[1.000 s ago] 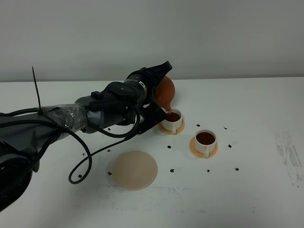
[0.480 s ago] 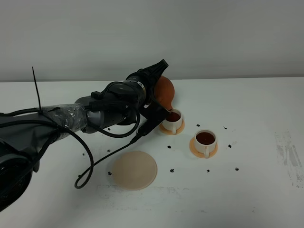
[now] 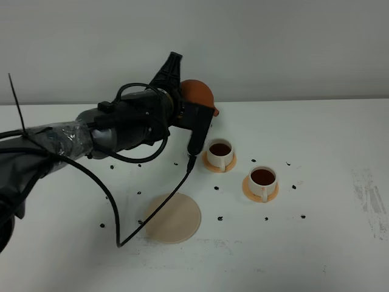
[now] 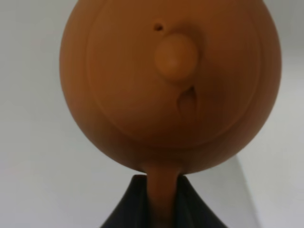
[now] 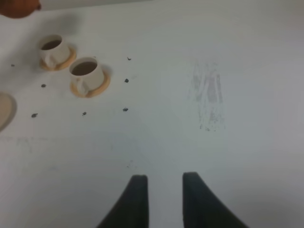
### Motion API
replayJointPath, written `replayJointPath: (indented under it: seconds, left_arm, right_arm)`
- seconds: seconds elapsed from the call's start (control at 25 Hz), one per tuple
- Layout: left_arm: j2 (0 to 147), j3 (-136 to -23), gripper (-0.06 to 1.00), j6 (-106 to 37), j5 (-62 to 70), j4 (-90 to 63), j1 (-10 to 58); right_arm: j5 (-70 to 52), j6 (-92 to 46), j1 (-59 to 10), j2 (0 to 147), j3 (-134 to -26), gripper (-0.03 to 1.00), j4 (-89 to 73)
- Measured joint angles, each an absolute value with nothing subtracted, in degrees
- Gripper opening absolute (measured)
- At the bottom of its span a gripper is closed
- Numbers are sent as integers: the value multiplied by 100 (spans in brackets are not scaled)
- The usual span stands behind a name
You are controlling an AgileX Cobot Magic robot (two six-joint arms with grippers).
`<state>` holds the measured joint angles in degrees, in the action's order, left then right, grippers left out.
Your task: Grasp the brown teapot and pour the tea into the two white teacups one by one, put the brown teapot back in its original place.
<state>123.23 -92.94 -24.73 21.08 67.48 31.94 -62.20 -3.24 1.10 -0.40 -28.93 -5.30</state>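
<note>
Teapot aloft, both cups filled.
My left claw [image 4: 161, 202] grips the brown teapot [image 3: 196, 94] by its handle above the worktop [image 3: 316, 182]; my right claw [image 5: 164, 190] is partly open, empty.

Teapot [image 4: 171, 90] matt smooth clay; teacups [image 3: 263, 180] glossy white ceramic.

The round clay teapot [image 3: 197, 94] was reddish-brown; both cylindrical teacups [image 3: 220, 152] [image 3: 263, 180] cream-white on orange saucers; the flat coaster disc [image 3: 172, 217] pale beige; the tabletop [image 3: 328, 152] white.
</note>
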Motion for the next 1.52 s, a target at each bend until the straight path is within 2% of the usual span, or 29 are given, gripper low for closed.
replayJointPath:
  seconds: [0.32, 0.6, 1.0, 1.52]
  left_arm:
    - [11672, -9074, 12, -2445, 2883, 3766, 2952]
    - [11395, -8426, 12, -2334, 3057, 2104, 2651]
    - [11447, -8090, 12, -1481, 3037, 1680, 2305]
    - [12019, -8090, 12, -1403, 2950, 1350, 2276]
  right_arm:
    - [-6220, -324, 110, -40, -2893, 21, -530]
    - [-6220, -324, 110, -40, -2893, 21, -530]
    - [-6220, -324, 110, -40, -2893, 21, -530]
    - [-6220, -324, 110, -40, -2893, 21, -530]
